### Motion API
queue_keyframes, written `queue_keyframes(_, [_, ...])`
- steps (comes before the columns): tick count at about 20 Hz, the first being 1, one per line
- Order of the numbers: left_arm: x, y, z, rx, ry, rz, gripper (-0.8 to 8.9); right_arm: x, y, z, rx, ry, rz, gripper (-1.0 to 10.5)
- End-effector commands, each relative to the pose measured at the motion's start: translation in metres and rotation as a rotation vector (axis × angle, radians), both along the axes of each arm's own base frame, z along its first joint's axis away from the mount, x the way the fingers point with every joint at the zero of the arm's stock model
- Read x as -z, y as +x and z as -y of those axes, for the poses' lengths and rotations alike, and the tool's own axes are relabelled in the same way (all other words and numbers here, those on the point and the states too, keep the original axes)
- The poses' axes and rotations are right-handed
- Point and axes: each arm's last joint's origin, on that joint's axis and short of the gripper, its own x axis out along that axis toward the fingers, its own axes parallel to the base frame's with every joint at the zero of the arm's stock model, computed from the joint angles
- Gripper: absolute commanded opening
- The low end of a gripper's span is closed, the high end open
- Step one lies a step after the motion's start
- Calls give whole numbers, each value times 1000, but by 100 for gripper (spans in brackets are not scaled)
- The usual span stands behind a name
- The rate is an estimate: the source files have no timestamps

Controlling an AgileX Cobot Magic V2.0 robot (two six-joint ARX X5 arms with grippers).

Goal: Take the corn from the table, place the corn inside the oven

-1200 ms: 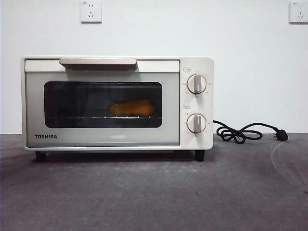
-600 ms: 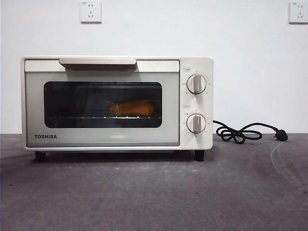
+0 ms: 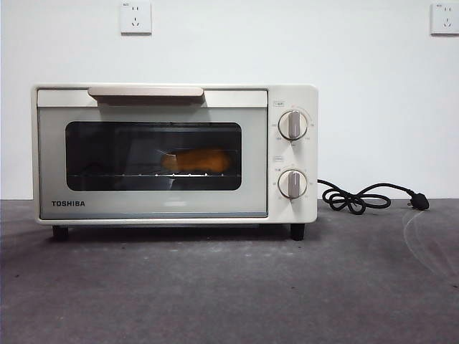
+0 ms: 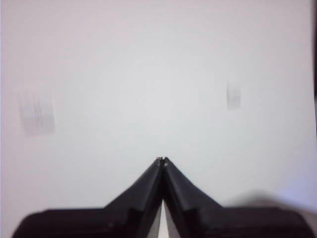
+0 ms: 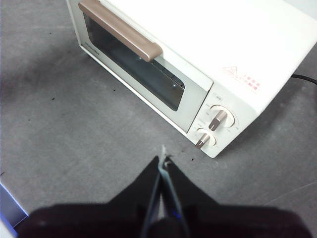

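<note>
White wall (image 3: pixel 287 43), two sockets (image 3: pixel 135 17)

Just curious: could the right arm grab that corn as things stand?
Probably not. The corn lies on the rack inside the oven, behind its shut glass door. The right tool hangs shut above the table.

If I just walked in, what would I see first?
The big cream oven standing on the dark table, door shut. Through its window glows the orange corn, lying on the rack inside. To the side its black cord curls on the table, unplugged.
</note>
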Motion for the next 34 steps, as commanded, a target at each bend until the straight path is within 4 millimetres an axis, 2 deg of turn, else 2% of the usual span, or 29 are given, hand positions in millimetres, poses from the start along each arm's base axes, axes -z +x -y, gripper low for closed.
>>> queue_keyframes(1, [38,6,0,-41,-18,192,-4,0,1,-1,1,0,7,-11])
queue_keyframes(3, [67,9,-1,-68,-46,207,-4,0,1,-1,1,0,7,-11])
queue_keyframes(7, [123,18,-3,-188,-127,117,-4,0,1,-1,1,-1,7,-11])
queue_keyframes(13, [183,28,-4,-314,-184,13,-4,0,1,-1,1,0,7,-11])
queue_keyframes(16, [202,35,-4,-342,-168,-64,-4,0,1,-1,1,-1,6,-11])
queue_keyframes(26, [226,41,-3,-381,-37,-294,-4,0,1,-1,7,-4,10,-11])
queue_keyframes(34, [255,40,-5,-409,55,-582,-4,0,1,-1,7,-5,10,-11])
